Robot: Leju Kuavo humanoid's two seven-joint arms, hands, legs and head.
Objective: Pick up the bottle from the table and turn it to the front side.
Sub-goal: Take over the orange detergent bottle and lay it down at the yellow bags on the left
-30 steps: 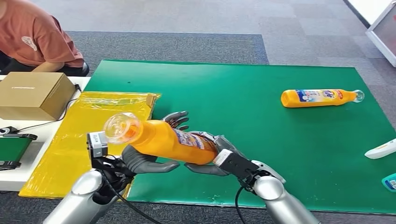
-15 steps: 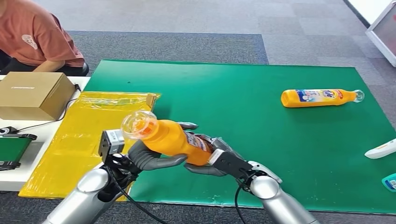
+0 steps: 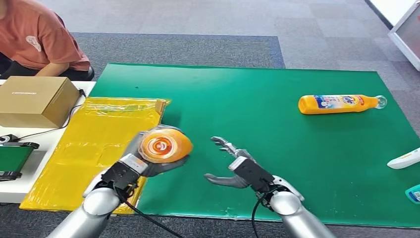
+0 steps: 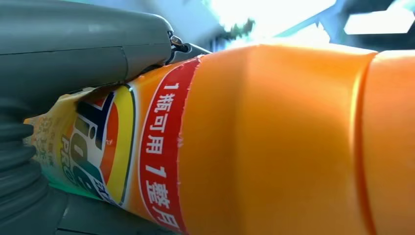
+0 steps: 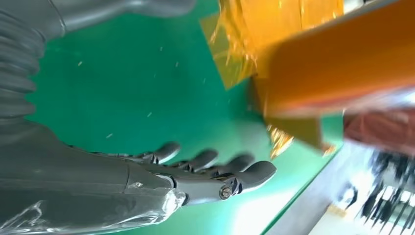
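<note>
The orange bottle [image 3: 165, 144] is held up in the air by the left hand [image 3: 148, 166], above the edge where the yellow plastic sheet [image 3: 94, 144] meets the green mat [image 3: 277, 124], near the robot. In the head view its end points almost straight to the camera, so it looks like an orange disc w/ a pale ring in the middle; I cannot tell if this is the cap end or the base. The left wrist view gives the side of it: smooth orange plastic body [image 4: 274, 142], and a label w/ a red band of white Chinese characters and a blue/yellow/green logo, partly under the grey thumb [image 4: 83, 44]. The label edge near the thumb looks a bit torn. The left hand's fingers are mostly hidden behind the bottle, only grey parts show under it. The right hand [image 3: 230, 163] holds nothing, fingers spread apart and palm turned toward the bottle, not touching it; the right wrist view shows the fingers [image 5: 205, 169] extended over the mat, w/ the bottle as an orange blur. A second orange bottle [image 3: 339, 103] lies on its side far on the mat, well apart. A cardboard box [image 3: 37, 99] stands beside the yellow sheet, and a person in an orange shirt [image 3: 42, 37] is cut off by the frame.
</note>
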